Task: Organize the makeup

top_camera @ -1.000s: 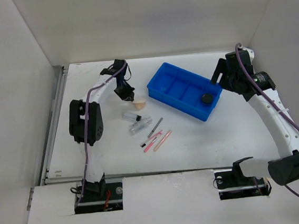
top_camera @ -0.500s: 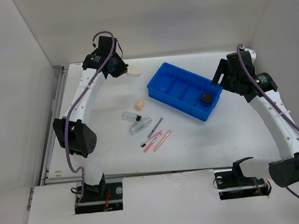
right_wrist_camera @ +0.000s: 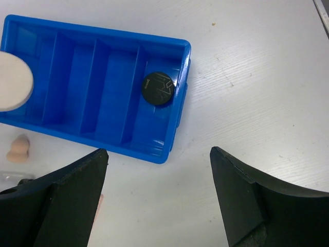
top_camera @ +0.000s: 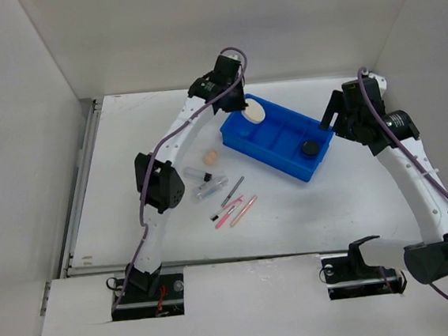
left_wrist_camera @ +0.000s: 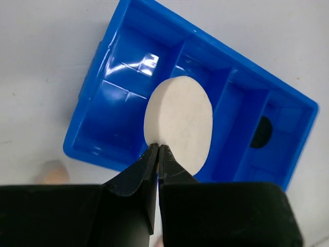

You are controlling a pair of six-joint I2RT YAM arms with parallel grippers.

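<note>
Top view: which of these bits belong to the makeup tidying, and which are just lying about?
Belong:
pale round pad in the left pincer, black compact, beige sponge, two clear vials, dark brush, pink sticks.

Just there:
blue tray that receives them, white table.

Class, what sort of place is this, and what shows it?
Probably a robot lab test cell: plain white panel walls enclose a white tabletop, two white robot arms, left and right, are mounted at its near edge, beside a blue plastic compartment tray.
</note>
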